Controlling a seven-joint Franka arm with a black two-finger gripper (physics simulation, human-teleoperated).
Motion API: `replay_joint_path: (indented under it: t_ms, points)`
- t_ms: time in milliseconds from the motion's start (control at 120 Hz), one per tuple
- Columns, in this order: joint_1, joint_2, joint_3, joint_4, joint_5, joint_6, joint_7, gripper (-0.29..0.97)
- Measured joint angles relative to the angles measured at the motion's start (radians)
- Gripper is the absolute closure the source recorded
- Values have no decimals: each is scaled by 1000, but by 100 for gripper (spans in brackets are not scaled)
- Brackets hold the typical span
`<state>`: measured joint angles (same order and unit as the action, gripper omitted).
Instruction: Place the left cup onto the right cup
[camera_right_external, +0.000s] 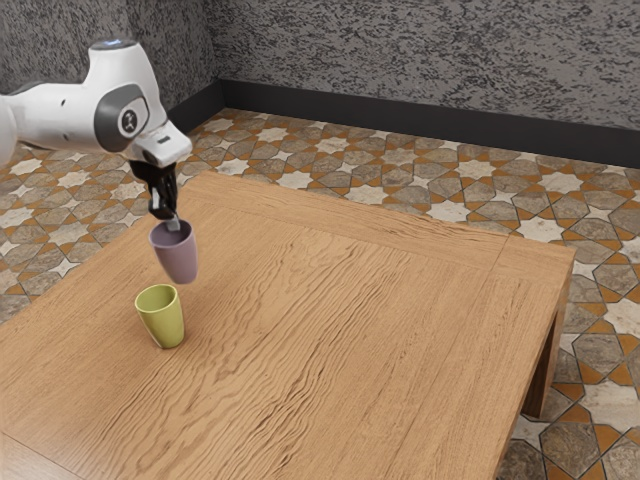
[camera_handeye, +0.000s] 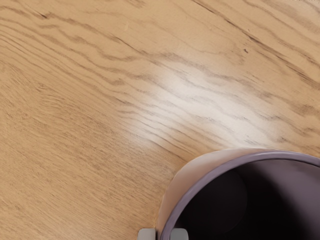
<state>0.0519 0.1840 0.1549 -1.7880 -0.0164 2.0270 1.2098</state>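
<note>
In the exterior view my gripper (camera_right_external: 170, 216) has its fingers closed on the rim wall of the purple cup (camera_right_external: 174, 254). The cup hangs slightly tilted, clear of the table (camera_right_external: 380, 330), just above and beside the green cup (camera_right_external: 160, 315). I judge it is carried high so its base can clear the green rim before stacking. There are two cups, one of each colour. In the wrist view the purple cup (camera_handeye: 240, 200) has its wall pinched between two pale fingers (camera_handeye: 147, 234), with the table (camera_handeye: 100, 100) beneath
</note>
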Motion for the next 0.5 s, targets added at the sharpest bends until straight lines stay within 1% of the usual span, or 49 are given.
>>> replay_joint_path:
  t_ms: [500]
  points:
    - [-1,-53,2,-72,2,-15,-44,79]
